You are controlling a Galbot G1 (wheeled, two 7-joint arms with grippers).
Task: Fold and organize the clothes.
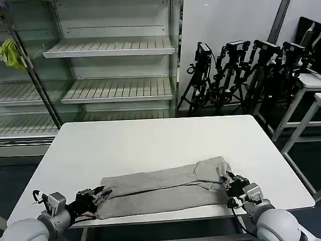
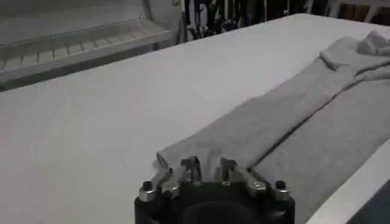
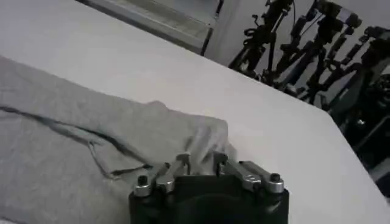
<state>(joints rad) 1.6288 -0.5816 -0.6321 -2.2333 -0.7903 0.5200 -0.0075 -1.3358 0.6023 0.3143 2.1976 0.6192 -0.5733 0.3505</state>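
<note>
The clothes are one light grey T-shirt (image 1: pixel 165 191), folded into a long band along the near edge of the white table (image 1: pixel 150 140). My left gripper (image 1: pixel 99 193) is at the band's left end, above the table. In the left wrist view its fingers (image 2: pixel 192 165) stand open at the cloth (image 2: pixel 292 122). My right gripper (image 1: pixel 226 179) is at the band's right end, by the sleeve. In the right wrist view that gripper (image 3: pixel 200 159) is open at a raised fold of the T-shirt (image 3: pixel 55 140). The chest print and neck are hidden.
Behind the table stand white shelf racks (image 1: pixel 115 47), with a yellow-green rag (image 1: pixel 11 52) hanging at the far left. Black camera tripods (image 1: pixel 241 70) cluster at the back right, beside another white table (image 1: pixel 311 83). The far half of my table is bare.
</note>
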